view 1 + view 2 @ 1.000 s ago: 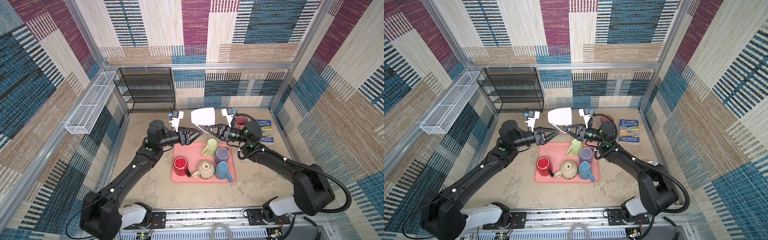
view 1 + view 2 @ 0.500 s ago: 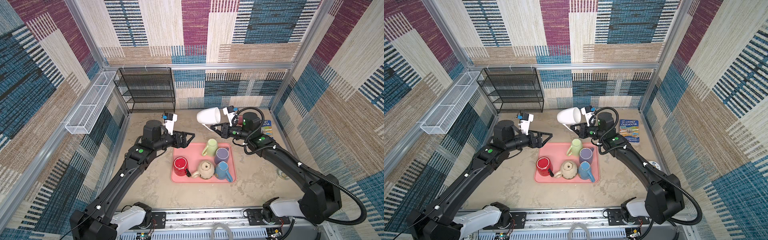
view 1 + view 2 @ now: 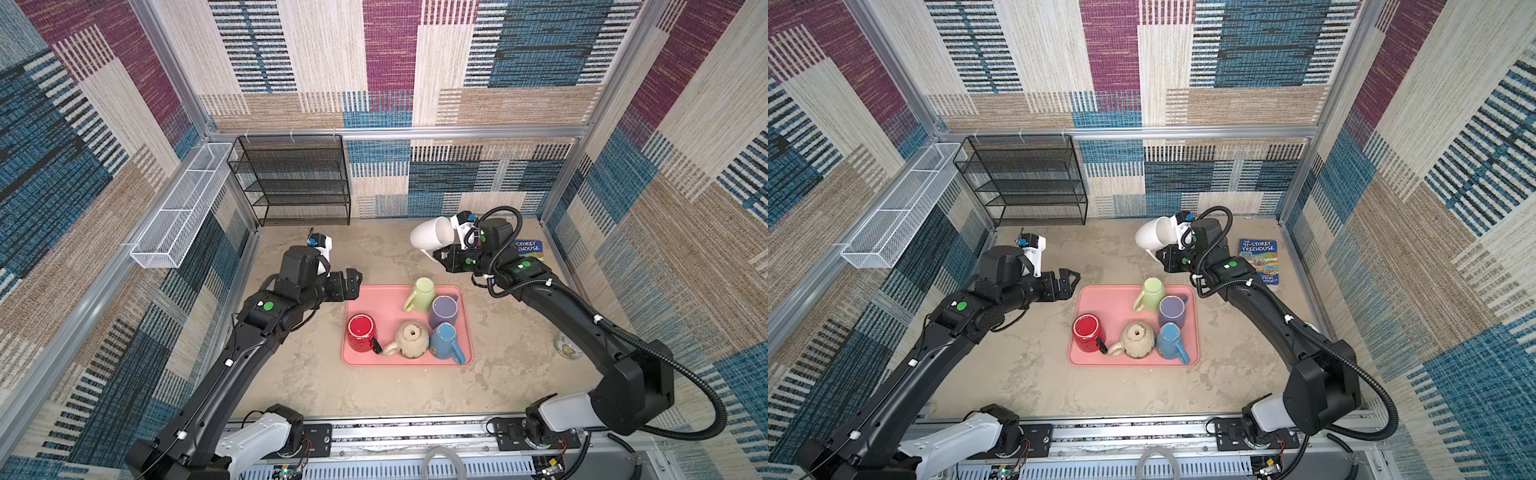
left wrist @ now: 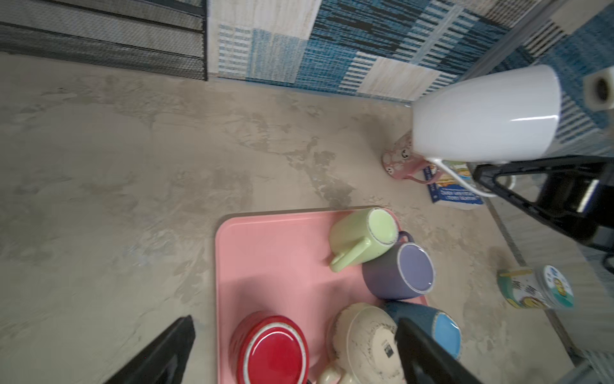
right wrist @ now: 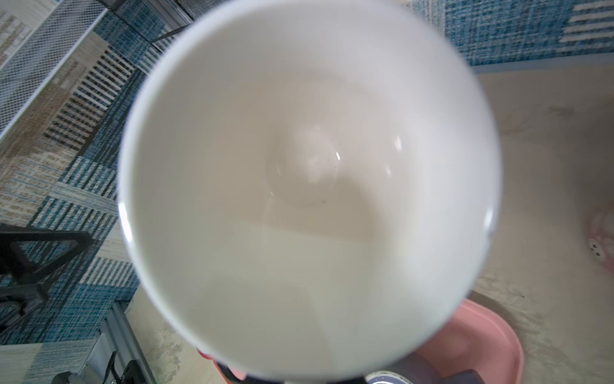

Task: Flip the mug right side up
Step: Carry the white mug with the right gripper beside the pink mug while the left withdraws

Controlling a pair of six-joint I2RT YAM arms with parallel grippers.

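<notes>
the white mug hangs on its side just beyond the pink tray's far right corner, its thin handle pinched by the right pincer. it looks rigid, glossy, likely slippery and breakable. the left pincer is spread and empty at the tray's far left corner.

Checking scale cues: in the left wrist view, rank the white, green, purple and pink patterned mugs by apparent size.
1. white mug, likely nearer the camera.
2. purple mug and green mug: alike.
3. pink patterned mug, farthest, partly hidden.
</notes>
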